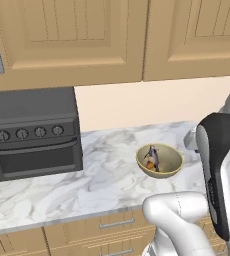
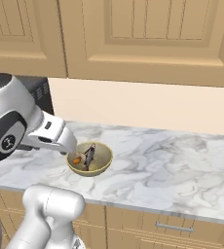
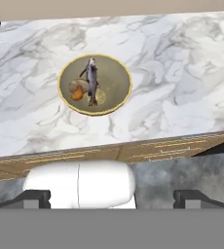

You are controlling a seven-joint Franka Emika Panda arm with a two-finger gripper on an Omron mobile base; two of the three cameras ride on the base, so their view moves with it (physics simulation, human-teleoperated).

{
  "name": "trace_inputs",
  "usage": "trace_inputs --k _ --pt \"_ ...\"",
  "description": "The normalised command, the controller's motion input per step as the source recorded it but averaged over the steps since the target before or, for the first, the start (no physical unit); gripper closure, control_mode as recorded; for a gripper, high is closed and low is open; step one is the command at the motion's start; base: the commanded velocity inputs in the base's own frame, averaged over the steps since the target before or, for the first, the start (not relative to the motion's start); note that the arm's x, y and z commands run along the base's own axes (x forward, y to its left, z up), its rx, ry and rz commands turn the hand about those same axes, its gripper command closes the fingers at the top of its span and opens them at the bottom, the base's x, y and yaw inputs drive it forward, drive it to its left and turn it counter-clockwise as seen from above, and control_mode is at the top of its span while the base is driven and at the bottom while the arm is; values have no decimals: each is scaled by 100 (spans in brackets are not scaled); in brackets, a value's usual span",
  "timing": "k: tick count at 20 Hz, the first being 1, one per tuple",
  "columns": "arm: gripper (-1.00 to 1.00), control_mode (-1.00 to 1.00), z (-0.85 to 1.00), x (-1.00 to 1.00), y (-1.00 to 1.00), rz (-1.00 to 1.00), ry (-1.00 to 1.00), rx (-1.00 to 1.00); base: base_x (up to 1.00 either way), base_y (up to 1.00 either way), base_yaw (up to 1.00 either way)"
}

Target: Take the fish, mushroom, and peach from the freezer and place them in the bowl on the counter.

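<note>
From the left base view, you have the bowl (image 1: 159, 161) sitting on the counter (image 1: 87, 185), well to the right of the dark oven (image 1: 34, 132). The fish (image 1: 154, 157) lies inside it, with an orange piece, probably the peach (image 1: 149, 164), tucked just left of the fish. The fish runs roughly from the near rim of the bowl toward its far rim; which end is the head you cannot tell here.

In the right base view, the arm's white link reaches in beside the bowl's left rim. The fish's long axis runs near rim to far rim, tilted slightly right.

In the hand view, you look down on the bowl from back over the counter's front edge. The fish points its narrow end at the far rim, and a beige lump with an orange underside, the mushroom (image 3: 76, 89), touches its left flank. The gripper (image 3: 112, 197) has its fingers spread wide, with nothing between them (the tips sit far apart at the bottom).

My read: the placing looks nearly done. Before you call it finished, confirm a separate peach is in the bowl, since the orange piece may belong to the mushroom.
</note>
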Motion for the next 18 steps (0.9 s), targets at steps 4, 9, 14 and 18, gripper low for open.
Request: trace_inputs --k 4,9,14,18 --pt "-100 100 0 -3 1 1 4 0 -11 2 1" --pt "-100 100 0 0 0 0 0 0 -100 37 5" --pt "-100 100 0 0 0 0 0 0 -93 87 52" --pt "-100 100 0 0 0 0 0 0 -40 74 93"
